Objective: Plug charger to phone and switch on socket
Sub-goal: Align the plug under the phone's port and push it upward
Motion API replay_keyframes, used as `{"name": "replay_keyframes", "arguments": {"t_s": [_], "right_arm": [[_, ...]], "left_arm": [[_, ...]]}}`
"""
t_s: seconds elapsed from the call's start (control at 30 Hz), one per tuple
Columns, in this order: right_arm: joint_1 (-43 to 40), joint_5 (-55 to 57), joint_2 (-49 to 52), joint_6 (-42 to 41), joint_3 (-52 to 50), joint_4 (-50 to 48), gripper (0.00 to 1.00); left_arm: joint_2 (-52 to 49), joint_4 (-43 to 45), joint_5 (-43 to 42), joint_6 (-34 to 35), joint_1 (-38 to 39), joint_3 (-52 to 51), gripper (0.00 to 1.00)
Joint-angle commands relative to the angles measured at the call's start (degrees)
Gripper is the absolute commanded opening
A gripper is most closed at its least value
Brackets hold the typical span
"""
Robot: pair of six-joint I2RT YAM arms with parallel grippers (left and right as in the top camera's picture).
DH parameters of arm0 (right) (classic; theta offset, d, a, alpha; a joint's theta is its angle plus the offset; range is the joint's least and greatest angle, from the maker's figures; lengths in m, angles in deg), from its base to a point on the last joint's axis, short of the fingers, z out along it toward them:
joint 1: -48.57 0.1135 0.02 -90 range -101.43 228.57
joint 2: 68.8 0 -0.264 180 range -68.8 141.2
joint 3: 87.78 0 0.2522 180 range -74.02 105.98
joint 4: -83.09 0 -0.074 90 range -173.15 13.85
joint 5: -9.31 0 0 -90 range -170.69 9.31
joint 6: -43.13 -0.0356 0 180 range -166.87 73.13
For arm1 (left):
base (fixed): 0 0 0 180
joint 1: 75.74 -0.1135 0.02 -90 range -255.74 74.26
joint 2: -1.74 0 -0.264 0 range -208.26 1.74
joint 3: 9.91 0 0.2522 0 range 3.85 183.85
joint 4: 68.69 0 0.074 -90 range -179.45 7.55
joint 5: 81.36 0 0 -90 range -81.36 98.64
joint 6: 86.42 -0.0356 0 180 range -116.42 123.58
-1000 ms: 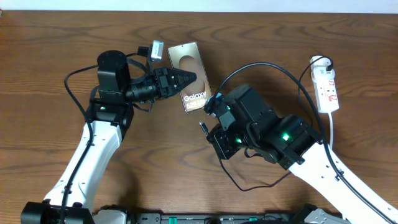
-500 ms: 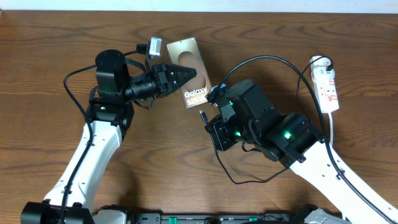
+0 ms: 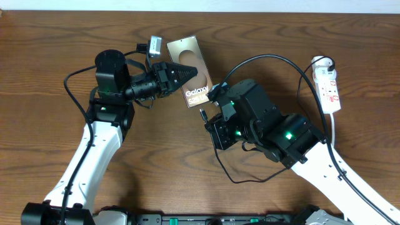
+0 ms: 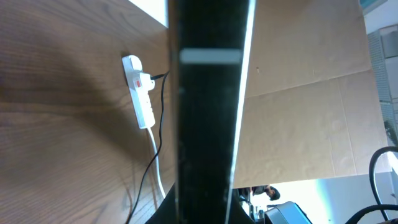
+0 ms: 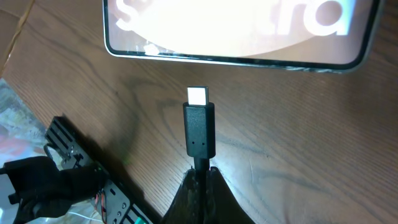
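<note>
phone as reference. phone [image 3: 182, 51] is held skewed above the table [image 3: 50, 56], face up.

Writing: white "Galaxy" near its bottom end. A second line under that starts "S2"; the rest is too small for me to read from overhead. The right wrist cam catches the same print huge and cropped by the frame top. The last letters look like "ra", and I can't confirm more. There is a big round mark on the upper half of the face, partly under a finger.

left gripper [image 3: 192, 72]: comes in from the phone's left, one finger across its face. The left wrist cam shows a dark slab edge-on up the middle of frame. I read that as the phone between the fingers, so the jaws are clamped on the phone.

right gripper [image 5: 200, 177]: pinched tight on the charger [image 5: 199, 130], just behind the plug body. The plug points at the phone's bottom short edge. The metal tip is near it, not touching, with bare wood between.

socket [image 3: 329, 87]: well right of the phone, near the table's right edge. A black cable [image 4: 163, 93] runs into its far end; I can't trace it all the way to the charger. Red marks on its face, too small to tell the switch position. A white cord [image 3: 333, 128] leaves its near end.
</note>
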Motion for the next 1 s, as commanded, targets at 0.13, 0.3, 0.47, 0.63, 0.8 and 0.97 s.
{"name": "replay_keyframes", "arguments": {"t_s": [0.13, 0.3, 0.47, 0.63, 0.8, 0.97], "right_arm": [[-0.2, 0.0, 0.0, -0.5, 0.1, 1.0, 0.01], [-1.1, 0.0, -0.6, -0.5, 0.1, 1.1, 0.01], [-1.9, -1.1, -2.2, -0.5, 0.1, 1.0, 0.01], [-1.8, -4.1, -2.3, -0.5, 0.1, 0.2, 0.01], [-1.6, -4.4, -1.4, -0.4, 0.1, 0.1, 0.01], [-1.7, -3.0, -1.2, 0.2, 0.1, -0.1, 0.01]], "left_arm": [[0.7, 1.0, -1.0, 0.2, -0.2, 0.7, 0.08], [0.7, 1.0, -1.0, 0.2, -0.2, 0.7, 0.07], [0.7, 1.0, -1.0, 0.2, -0.2, 0.7, 0.07], [0.7, 1.0, -1.0, 0.2, -0.2, 0.7, 0.07], [0.7, 1.0, -1.0, 0.2, -0.1, 0.7, 0.08], [0.7, 1.0, -1.6, 0.2, -0.2, 0.7, 0.07]]}}
